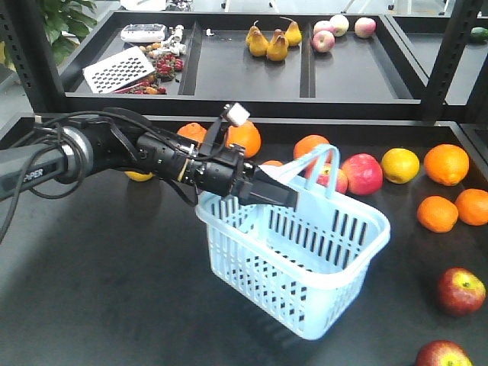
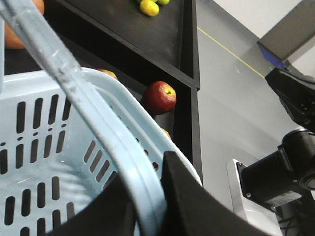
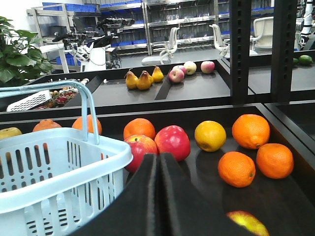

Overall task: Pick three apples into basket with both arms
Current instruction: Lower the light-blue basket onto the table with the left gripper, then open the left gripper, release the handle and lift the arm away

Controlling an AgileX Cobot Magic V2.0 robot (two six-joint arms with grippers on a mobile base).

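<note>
Two dark maroon fruits lie nearest, on the right of the black table (image 1: 114, 290): the front apple (image 1: 442, 355), cut by the frame edge, and the second apple (image 1: 460, 291) just behind it, both well apart from the basket (image 1: 320, 252). That pale blue basket is tilted mid-table, its handle pinched between the fingers of the left gripper (image 1: 290, 198). The right gripper (image 3: 158, 160), seen only from its wrist camera beside the basket, has its fingers pressed flat together. Behind the basket sit pink-red apples (image 1: 362, 174), then oranges (image 1: 446, 164); farthest, pears (image 1: 268, 44) on the shelf.
</note>
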